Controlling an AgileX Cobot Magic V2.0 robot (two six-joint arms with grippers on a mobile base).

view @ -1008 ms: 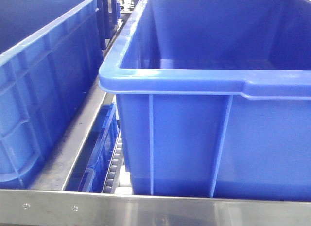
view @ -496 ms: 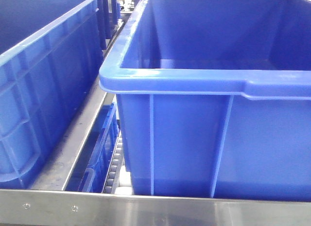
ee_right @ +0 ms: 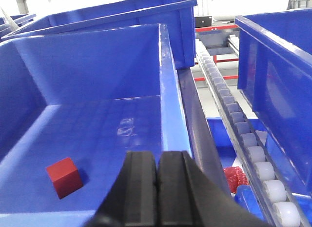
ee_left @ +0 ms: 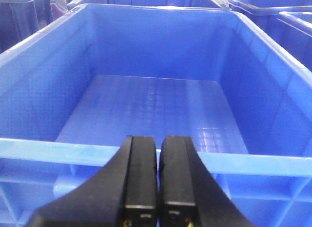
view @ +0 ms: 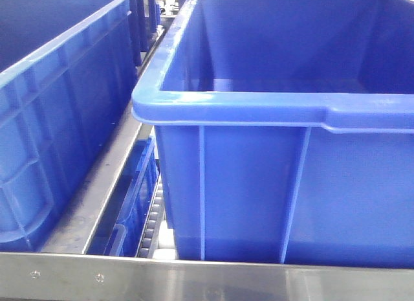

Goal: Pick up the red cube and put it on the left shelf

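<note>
The red cube (ee_right: 64, 176) lies on the floor of a blue crate (ee_right: 168, 90), near its front left corner in the right wrist view. My right gripper (ee_right: 157, 161) is shut and empty, above the crate's near rim and to the right of the cube. My left gripper (ee_left: 158, 144) is shut with nothing in it, hovering over the near rim of another blue crate (ee_left: 44, 145) whose floor is bare. The rack's front beam shows in the front view as a steel rail with rivets under the crates. Neither gripper appears in the front view.
Two large blue crates (view: 272, 113) (view: 52, 107) sit side by side on the rack, a steel divider (view: 103, 184) between them. A roller track (ee_right: 243, 134) runs right of the cube's crate, with a red netted object (ee_right: 236, 177) below it. More crates stand behind.
</note>
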